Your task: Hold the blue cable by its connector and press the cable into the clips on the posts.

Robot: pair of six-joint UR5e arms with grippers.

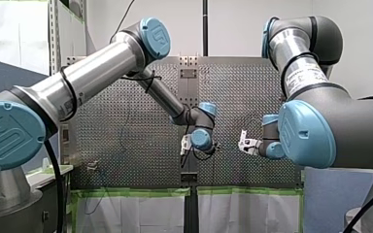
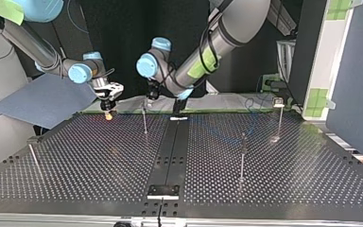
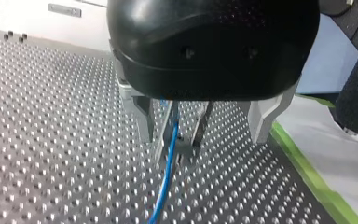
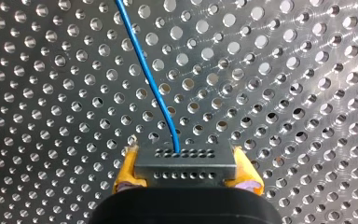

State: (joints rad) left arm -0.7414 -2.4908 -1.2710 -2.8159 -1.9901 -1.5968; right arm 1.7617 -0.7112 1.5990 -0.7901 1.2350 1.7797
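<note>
A thin blue cable [image 4: 151, 84] runs out over the perforated table from a grey connector [image 4: 185, 161] with rows of small holes. My right gripper [image 4: 186, 181] is shut on that connector, its yellow pads [image 4: 125, 176] pressed to both sides. In the left wrist view my left gripper [image 3: 203, 140] stands open low over the table. Between its metal fingers [image 3: 140, 119] sits a small metal clip [image 3: 186, 145], and the blue cable [image 3: 168, 168] passes through there. In the top view my right gripper [image 2: 108, 105] hangs at the table's far edge, left of my left gripper [image 2: 152, 91].
Several thin posts stand on the perforated table [image 2: 123, 161]: one near the far edge [image 2: 144, 120], one right of the middle [image 2: 242, 158], one at far right [image 2: 279, 118], one at the left edge [image 2: 33, 158]. A dark centre strip [image 2: 170, 151] divides the table. Green tape [image 3: 312, 172] marks its edge.
</note>
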